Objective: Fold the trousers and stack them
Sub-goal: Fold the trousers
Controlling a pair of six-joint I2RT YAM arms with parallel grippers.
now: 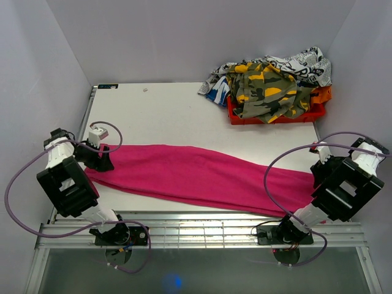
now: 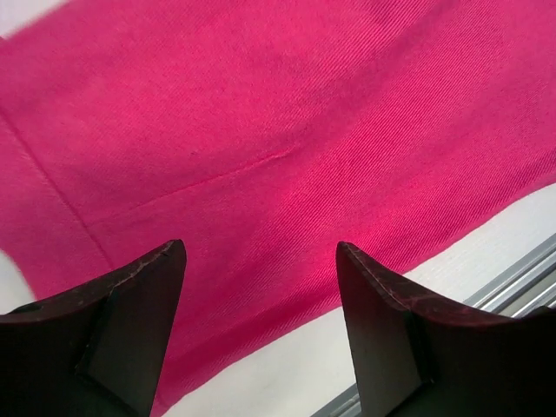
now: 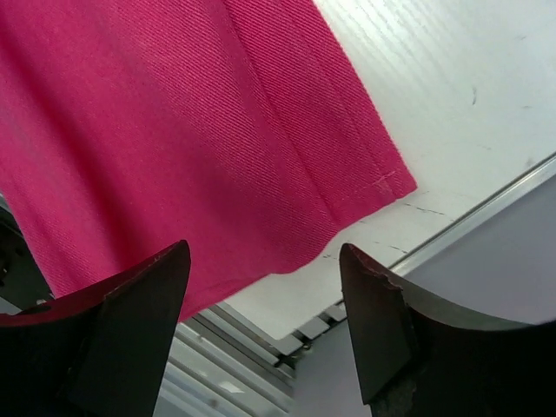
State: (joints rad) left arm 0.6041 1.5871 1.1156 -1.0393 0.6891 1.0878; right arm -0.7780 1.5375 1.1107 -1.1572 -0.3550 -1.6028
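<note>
Trousers (image 1: 196, 174) flat on worktop (image 1: 159, 116), spanning 9 to 4 o'clock. Left gripper (image 2: 261, 252) released over 9 o'clock end; right gripper (image 3: 265, 252) released over hem. Advice: pinch all layers near edges, lift evenly.

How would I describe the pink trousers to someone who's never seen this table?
Start at the white table; across its near half runs one long strip of cloth. That is the trousers: plain hot pink, laid flat, unlike the camouflage and printed clothes heaped in the red bin at the far right corner.
</note>
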